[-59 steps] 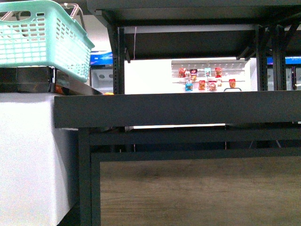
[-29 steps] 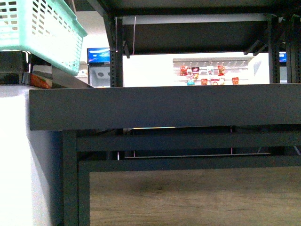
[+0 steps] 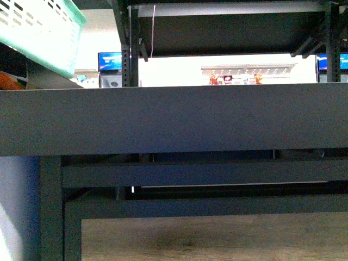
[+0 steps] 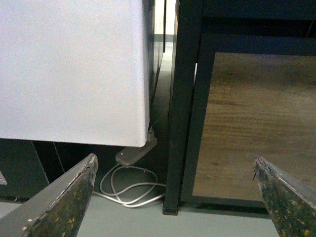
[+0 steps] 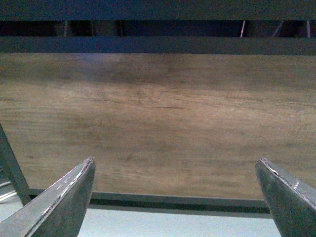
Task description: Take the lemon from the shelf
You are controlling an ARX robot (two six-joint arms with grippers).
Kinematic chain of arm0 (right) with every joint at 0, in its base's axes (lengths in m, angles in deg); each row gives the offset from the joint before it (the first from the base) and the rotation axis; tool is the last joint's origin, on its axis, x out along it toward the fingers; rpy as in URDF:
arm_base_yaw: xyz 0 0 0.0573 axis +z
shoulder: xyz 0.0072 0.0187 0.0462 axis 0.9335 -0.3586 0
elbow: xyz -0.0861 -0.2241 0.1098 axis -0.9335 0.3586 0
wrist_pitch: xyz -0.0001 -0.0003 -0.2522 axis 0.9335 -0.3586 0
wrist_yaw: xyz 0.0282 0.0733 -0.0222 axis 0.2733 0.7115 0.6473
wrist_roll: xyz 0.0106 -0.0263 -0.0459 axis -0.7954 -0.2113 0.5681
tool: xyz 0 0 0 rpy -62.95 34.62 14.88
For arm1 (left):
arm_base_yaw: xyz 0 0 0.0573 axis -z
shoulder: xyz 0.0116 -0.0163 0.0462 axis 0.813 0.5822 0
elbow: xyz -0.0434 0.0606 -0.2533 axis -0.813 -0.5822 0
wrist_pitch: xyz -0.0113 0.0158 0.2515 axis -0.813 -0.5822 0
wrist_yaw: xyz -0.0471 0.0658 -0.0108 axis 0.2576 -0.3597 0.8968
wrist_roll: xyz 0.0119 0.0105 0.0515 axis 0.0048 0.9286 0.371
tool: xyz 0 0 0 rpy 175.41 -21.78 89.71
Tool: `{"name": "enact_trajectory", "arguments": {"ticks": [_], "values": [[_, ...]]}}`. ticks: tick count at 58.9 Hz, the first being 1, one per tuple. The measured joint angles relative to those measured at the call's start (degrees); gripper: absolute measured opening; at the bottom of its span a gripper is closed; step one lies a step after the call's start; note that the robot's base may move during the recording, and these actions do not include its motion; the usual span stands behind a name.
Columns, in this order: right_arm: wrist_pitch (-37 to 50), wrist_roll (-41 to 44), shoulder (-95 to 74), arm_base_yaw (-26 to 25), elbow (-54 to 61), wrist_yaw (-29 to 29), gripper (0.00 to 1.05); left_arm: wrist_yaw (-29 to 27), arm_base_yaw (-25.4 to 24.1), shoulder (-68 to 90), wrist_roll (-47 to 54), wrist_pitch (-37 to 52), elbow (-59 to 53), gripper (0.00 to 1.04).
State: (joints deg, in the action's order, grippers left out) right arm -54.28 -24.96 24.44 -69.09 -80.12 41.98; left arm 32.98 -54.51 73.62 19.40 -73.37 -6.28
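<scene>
The lemon is out of view. The black shelf fills the front view, its front lip running across the middle at camera height, with black uprights behind. My left gripper is open low down, facing a black shelf leg and the wood panel. My right gripper is open too, facing the shelf's wood base panel just above the floor. Nothing lies between either pair of fingers.
A mint-green basket stands at upper left on a white-draped table. A white cable and adapter lie on the floor by the shelf leg. Far behind, a white wall rack holds small packets.
The front view has closed in on the shelf and sunk: the front lip looms larger and higher, and the basket has slid toward the upper left corner.
</scene>
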Motion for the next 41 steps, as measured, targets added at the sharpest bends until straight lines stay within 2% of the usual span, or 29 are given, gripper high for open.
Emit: {"name": "enact_trajectory", "arguments": {"ticks": [41], "values": [[0.0, 0.0, 0.0, 0.0, 0.0, 0.04, 0.97, 0.0, 0.0, 0.0, 0.0, 0.0, 0.0, 0.97]]}}
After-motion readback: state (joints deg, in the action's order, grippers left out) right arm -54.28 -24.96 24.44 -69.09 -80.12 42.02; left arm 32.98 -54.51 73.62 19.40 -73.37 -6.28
